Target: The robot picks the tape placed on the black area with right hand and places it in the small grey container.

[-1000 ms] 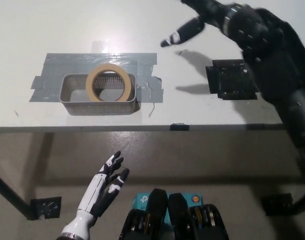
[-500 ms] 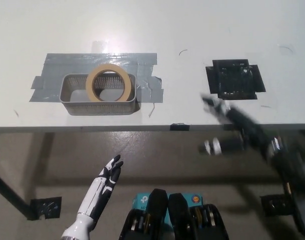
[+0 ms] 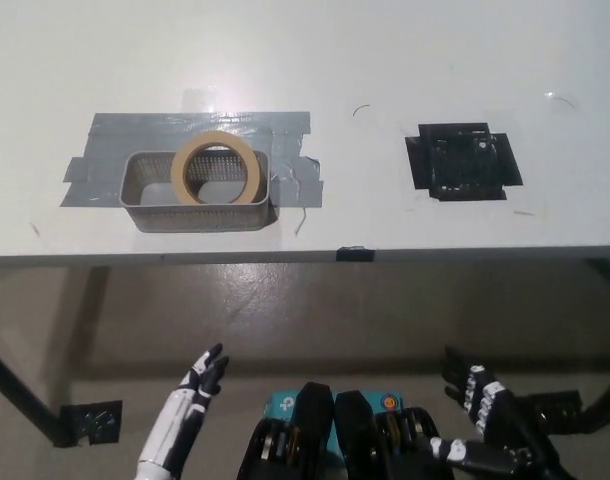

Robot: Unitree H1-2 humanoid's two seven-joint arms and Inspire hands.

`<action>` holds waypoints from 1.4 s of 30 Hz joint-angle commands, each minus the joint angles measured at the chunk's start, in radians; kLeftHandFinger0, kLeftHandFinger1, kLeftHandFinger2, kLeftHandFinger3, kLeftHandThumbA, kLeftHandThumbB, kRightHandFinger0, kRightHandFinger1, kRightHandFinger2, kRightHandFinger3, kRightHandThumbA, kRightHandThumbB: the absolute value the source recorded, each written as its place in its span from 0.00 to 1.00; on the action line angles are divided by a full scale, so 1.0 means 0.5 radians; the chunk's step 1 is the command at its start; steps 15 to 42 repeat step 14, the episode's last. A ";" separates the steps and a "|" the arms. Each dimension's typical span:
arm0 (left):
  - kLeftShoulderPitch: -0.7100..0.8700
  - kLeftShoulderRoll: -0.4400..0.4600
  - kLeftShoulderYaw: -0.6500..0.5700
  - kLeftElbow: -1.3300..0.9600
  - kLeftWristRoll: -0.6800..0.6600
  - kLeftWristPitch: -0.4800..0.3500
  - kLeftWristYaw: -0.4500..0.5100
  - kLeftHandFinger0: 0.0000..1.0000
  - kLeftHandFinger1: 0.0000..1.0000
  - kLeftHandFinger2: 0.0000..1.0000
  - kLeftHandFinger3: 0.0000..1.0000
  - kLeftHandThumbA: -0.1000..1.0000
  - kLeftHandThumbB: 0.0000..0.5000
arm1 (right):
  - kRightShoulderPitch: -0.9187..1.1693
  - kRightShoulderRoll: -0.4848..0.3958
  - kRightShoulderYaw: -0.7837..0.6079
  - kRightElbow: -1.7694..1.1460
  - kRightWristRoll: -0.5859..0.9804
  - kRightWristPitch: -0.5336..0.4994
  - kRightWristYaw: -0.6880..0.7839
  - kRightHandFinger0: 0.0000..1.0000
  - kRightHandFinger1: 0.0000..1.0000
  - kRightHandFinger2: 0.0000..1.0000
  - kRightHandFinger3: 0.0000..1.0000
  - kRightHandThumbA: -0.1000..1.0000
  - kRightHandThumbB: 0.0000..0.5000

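Already the tan cardboard tape ring [image 3: 218, 167] rests in the small grey mesh container [image 3: 198, 190], so both hands, white left [image 3: 198, 378] and black right [image 3: 480, 395], empty with fingers spread, should just hang clear below.

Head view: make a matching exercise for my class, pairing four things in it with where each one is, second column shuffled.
Things:
1. tape
2. black area
3. left hand
4. right hand

Places:
A. below the table edge, lower right
B. on the table's right part, nothing on it
C. resting on the small grey container
D. below the table edge, lower left

Pairs: 1-C, 2-B, 3-D, 4-A
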 commanded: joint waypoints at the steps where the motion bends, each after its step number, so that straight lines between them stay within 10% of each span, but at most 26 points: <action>1: -0.020 0.004 0.061 -0.132 -0.107 -0.124 0.001 1.00 1.00 1.00 1.00 1.00 0.23 | -0.072 0.068 -0.178 0.003 0.447 -0.239 -0.080 1.00 1.00 1.00 1.00 1.00 0.27; 4: 0.033 0.006 0.069 -0.117 -0.115 -0.155 -0.003 1.00 1.00 1.00 1.00 1.00 0.22 | -0.035 0.073 -0.176 0.012 0.437 -0.227 -0.070 1.00 1.00 1.00 1.00 1.00 0.12; 42: 0.067 -0.002 0.073 -0.078 -0.116 -0.167 0.004 1.00 1.00 1.00 1.00 1.00 0.26 | 0.041 0.023 -0.114 0.020 0.463 -0.257 -0.079 1.00 1.00 1.00 1.00 1.00 0.17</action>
